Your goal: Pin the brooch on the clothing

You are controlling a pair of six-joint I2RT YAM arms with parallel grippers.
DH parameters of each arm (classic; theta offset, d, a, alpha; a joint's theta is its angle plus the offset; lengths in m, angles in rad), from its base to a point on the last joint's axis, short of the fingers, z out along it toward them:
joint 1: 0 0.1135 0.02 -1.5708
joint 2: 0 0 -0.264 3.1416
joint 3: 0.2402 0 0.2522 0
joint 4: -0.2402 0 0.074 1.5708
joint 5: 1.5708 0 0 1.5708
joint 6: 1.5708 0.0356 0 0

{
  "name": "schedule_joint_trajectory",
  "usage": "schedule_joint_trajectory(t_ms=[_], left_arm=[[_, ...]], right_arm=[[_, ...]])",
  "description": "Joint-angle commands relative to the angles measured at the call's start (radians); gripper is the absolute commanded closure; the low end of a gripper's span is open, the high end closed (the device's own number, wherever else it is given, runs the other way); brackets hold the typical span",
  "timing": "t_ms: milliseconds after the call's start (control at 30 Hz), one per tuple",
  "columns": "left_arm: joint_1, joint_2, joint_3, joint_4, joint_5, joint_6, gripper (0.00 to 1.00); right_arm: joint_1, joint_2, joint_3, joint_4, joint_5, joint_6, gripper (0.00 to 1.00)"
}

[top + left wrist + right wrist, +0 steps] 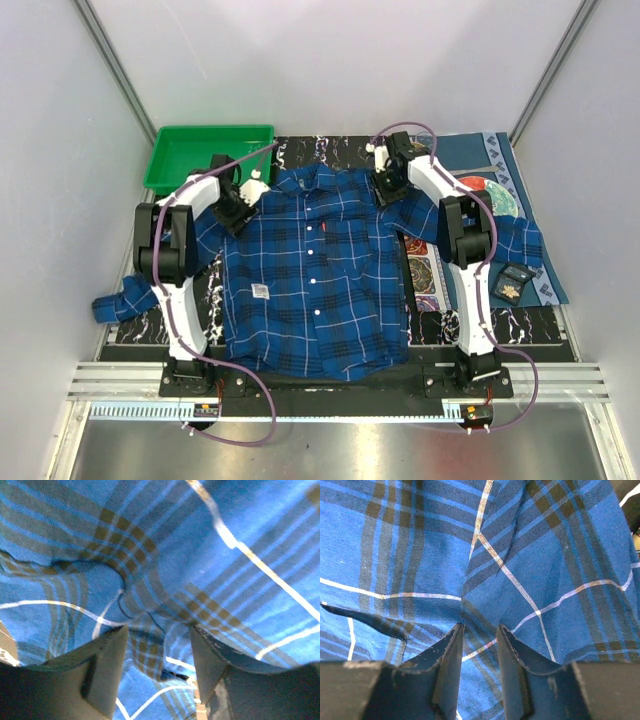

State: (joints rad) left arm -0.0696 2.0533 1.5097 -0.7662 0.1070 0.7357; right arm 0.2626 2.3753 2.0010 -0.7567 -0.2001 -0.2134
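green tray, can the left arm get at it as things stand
Probably yes. The green tray sits just behind the left gripper, with nothing between them in the top view. But that gripper looks pressed into the shirt, so it would have to let go of the fabric first.

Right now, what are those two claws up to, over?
Left claw open, on shirt at one shoulder. Right claw nearly closed, pinching a fold at the other shoulder. Brooch not seen in any view. Nothing blocking the shirt front.
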Motion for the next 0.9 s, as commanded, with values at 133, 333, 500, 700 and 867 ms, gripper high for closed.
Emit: schedule_joint_trajectory(t_ms=[133, 333, 500, 700, 867], left_arm=[[0.013, -0.479, -0.213, -0.057, 0.324, 0.154, 0.23], [-0.094, -0.902, -0.481, -0.243, 0.435, 0.313, 0.18], [-0.343, -1.110, -0.702, -0.209, 0.318, 0.262, 0.18], [-0.696, -1.179, -0.703, -0.067, 0.353, 0.171, 0.24], [-0.976, -1.004, -0.671, 0.051, 0.315, 0.166, 0.36]], right_arm=[[0.065, -0.288, -0.095, -0.096, -0.197, -0.043, 0.46], [0.127, -0.537, -0.350, -0.190, -0.249, -0.079, 0.45], [0.132, -0.690, -0.635, -0.276, -0.205, -0.141, 0.53], [0.132, -0.785, -0.840, -0.306, -0.216, -0.153, 0.56], [0.130, -0.719, -0.824, -0.337, -0.202, -0.170, 0.57]])
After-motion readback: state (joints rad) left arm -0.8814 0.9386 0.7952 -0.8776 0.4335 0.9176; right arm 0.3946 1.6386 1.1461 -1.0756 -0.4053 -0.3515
